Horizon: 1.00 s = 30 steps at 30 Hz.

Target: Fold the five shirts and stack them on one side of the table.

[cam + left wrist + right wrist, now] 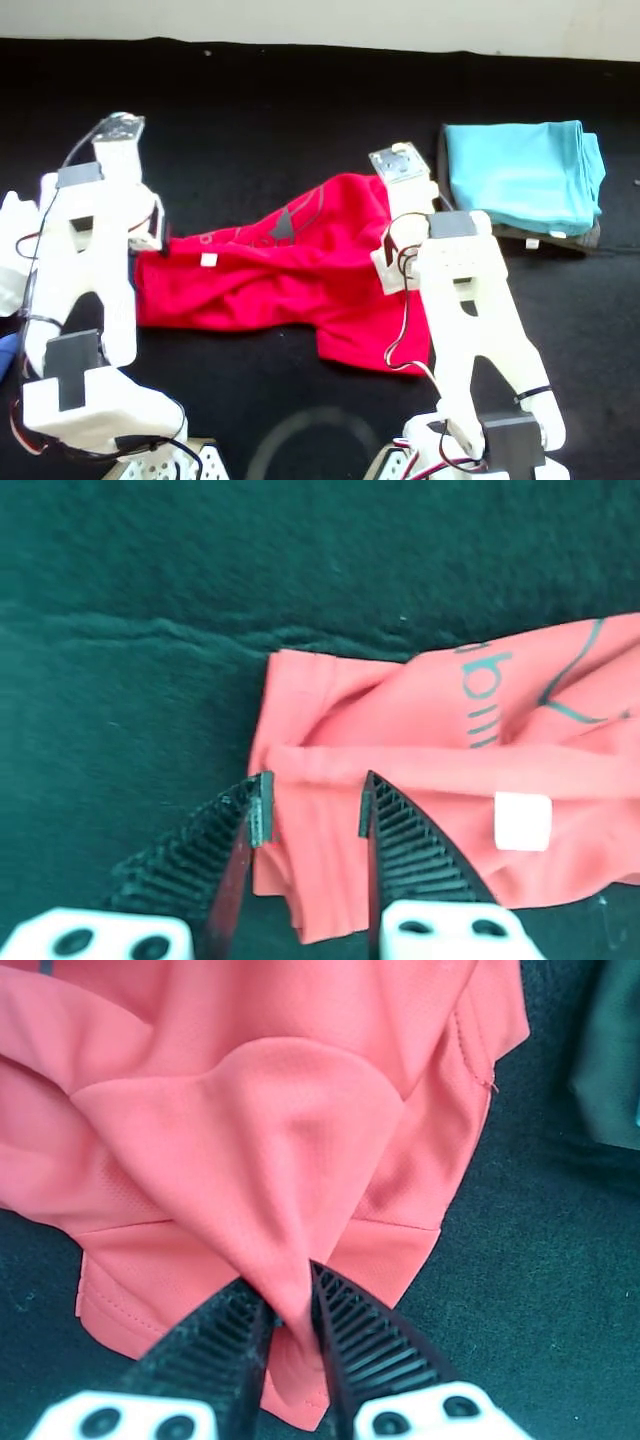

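Centrally on the black worktop (300, 100) lies the red shirt (270, 270), unfolded and rumpled. It stretches from left to right, with a small white tag (522, 820) near its left end. The right tool (290, 1310) is clenched on a raised ridge of fabric near the shirt's right end, and the cloth gathers into a peak between the jaws. The left tool (310, 815) is released, its jaws apart over the shirt's left edge; whether they touch the cloth cannot be told. A folded turquoise shirt (520, 175) rests on a dark item (560, 238) at the far right, near the red shirt but apart from it.

Risks, as judged: the right pinch holds only a narrow bunch, so a pull could slip it free or drag the whole garment into deeper creases. A sweep to the right might disturb the folded pile. The left tool, closing where it stands, may catch only the hem or a single layer, so the two ends would lift unevenly.

Pose: both arms extend from the near edge toward the far side, wrists pitched down over the shirt's opposite ends.
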Each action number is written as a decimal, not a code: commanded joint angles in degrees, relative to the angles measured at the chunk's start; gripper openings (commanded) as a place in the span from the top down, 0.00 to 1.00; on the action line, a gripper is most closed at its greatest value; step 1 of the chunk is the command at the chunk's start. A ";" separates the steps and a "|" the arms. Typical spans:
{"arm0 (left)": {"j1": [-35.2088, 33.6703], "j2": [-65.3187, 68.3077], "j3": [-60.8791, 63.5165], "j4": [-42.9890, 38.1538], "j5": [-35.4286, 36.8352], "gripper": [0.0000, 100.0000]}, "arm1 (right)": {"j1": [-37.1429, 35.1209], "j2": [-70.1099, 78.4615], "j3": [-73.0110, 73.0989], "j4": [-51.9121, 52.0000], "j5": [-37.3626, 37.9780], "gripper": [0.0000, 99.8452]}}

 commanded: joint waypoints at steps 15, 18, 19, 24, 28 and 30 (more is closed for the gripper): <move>3.12 -0.22 7.43 -7.03 -2.02 0.84 | -0.31 -2.59 -0.22 -0.48 -0.18 0.99; 4.09 -0.22 9.36 -7.82 -2.02 0.84 | -0.31 -2.68 0.13 -0.48 -0.26 0.99; 4.18 -0.22 10.07 -8.79 -2.02 0.84 | -0.31 -2.68 0.13 -0.48 -0.26 0.99; 3.91 -0.22 13.41 -12.66 -2.29 0.84 | -0.13 -2.95 0.13 -0.48 -0.26 0.99; 4.18 -0.22 14.37 -12.66 -2.20 0.86 | -0.13 -2.95 0.13 -0.48 -0.26 0.99; 4.18 -0.31 14.20 -12.66 -2.11 0.91 | -0.13 -2.95 0.13 -0.48 -0.26 0.99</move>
